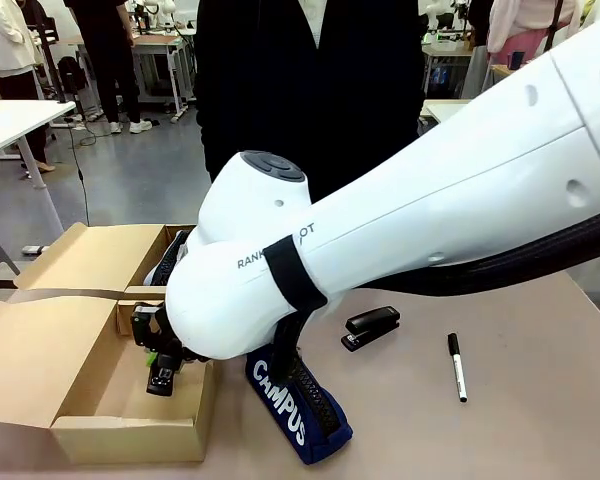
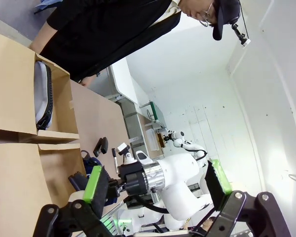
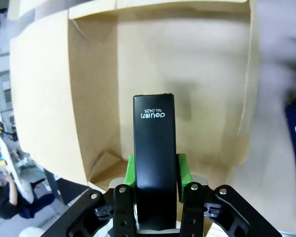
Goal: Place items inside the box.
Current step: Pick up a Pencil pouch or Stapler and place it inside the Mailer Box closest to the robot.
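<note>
My right arm reaches across to the left, and its gripper (image 1: 160, 362) hangs inside the open tan box (image 1: 130, 435). In the right wrist view the right gripper (image 3: 156, 170) is shut on a black stapler (image 3: 154, 163) with white print, held over the box's floor (image 3: 187, 74). A navy "CAMPUS" pencil case (image 1: 298, 405) leans on the table beside the box. Another black stapler (image 1: 370, 327) and a black marker (image 1: 457, 366) lie to the right. My left gripper (image 2: 156, 180) is open and holds nothing, well above the table.
A second cardboard box (image 1: 90, 255) stands just behind, with a grey-black pencil case (image 2: 42, 96) in it. A person in black (image 1: 310, 80) stands at the far side. The box's lid flap (image 1: 20, 360) spreads to the left.
</note>
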Available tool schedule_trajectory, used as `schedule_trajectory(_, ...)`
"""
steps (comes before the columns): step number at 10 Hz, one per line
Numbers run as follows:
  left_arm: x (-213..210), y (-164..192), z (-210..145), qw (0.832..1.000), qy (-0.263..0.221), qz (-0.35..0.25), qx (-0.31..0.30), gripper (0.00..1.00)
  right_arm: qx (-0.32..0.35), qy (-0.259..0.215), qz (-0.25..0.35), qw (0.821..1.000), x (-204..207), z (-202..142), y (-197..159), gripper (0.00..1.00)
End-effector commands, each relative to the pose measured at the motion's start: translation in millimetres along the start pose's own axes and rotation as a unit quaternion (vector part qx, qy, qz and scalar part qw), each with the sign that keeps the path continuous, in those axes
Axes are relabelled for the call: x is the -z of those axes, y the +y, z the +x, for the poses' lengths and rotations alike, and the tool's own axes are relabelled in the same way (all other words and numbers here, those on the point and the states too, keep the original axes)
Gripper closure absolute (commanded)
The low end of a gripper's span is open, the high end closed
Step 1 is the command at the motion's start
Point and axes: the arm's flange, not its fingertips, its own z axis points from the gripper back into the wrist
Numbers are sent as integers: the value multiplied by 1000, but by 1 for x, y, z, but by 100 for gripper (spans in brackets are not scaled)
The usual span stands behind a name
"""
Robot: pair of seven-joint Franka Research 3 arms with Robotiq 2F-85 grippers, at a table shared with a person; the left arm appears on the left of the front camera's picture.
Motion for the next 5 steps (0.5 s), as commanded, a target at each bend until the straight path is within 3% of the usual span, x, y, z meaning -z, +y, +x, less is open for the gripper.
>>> schedule_trajectory(1,2,-2,0,1000,-5,-11,10,0,1,2,-18,1000,4,0,21,63)
schedule_trajectory(3,2,-2,0,1000,-5,-11,10,0,5,0,-23,1000,4,0,20,63)
schedule_trajectory(4,2,-2,0,1000,-5,-11,10,0,3,2,-25,1000,3,1,18,7)
schedule_trajectory(5,2,-2,0,1000,-5,-11,10,0,3,2,-25,1000,3,1,16,7)
